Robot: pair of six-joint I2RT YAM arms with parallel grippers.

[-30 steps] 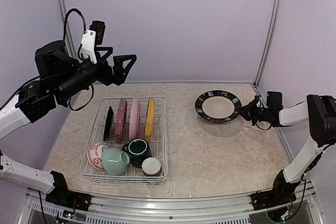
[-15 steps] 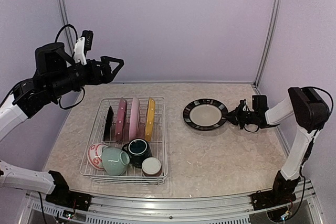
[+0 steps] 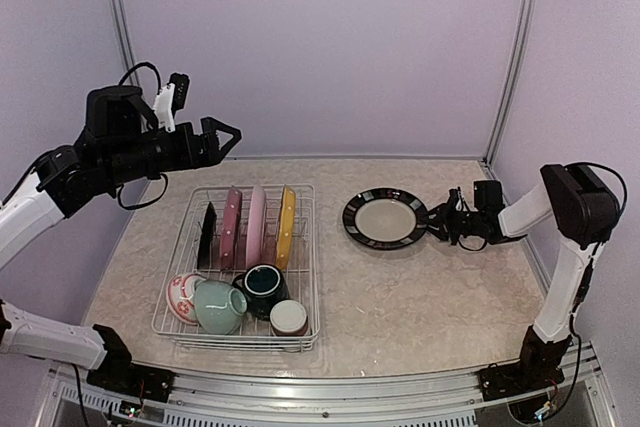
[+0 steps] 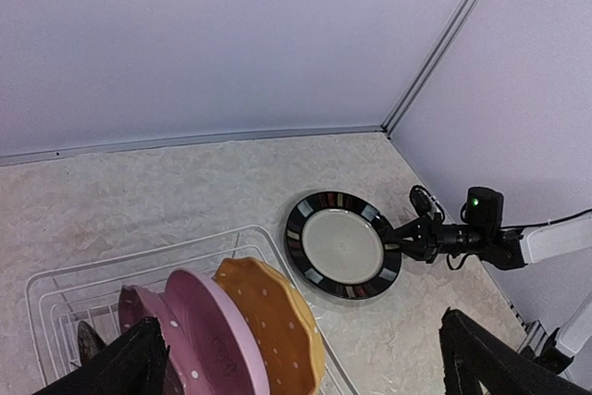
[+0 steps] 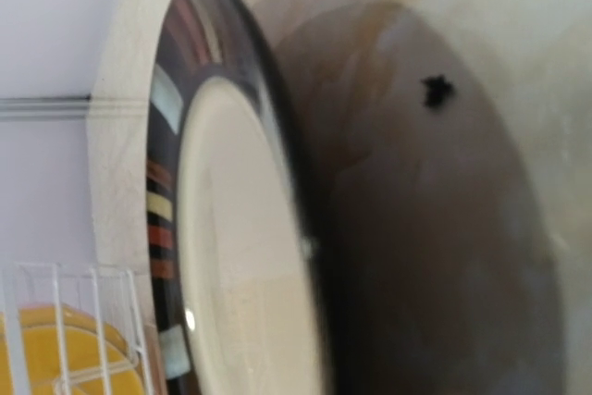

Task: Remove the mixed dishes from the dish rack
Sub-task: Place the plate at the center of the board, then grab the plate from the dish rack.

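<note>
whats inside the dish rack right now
Upright in the dish rack: a black plate, two pink plates, a yellow plate. At its near end lie a red-patterned bowl, pale-green cup, teal cup and brown-white cup. Whatever is beneath those is covered.

The right gripper (image 3: 438,224) is opening at the right rim of a round ceramic plate with a black striped border and a cream centre (image 3: 384,218); the plate reaches leftward from its fingers, low over the beige marbled tabletop (image 3: 420,297); the left gripper (image 3: 226,136) hangs with fingers spread, holding nothing; below those fingers sits the white wire-grid dish rack (image 3: 303,282); nearest them stand a black plate (image 3: 207,237), a dark pink dotted plate (image 3: 231,228), a pale pink plate (image 3: 256,224) and a yellow plate (image 3: 286,227), all upright; farther from them lie a red-patterned white bowl (image 3: 183,296), a pale-green cup (image 3: 219,307), a teal cup (image 3: 263,286) and a brown-and-white cup (image 3: 288,318).
</note>
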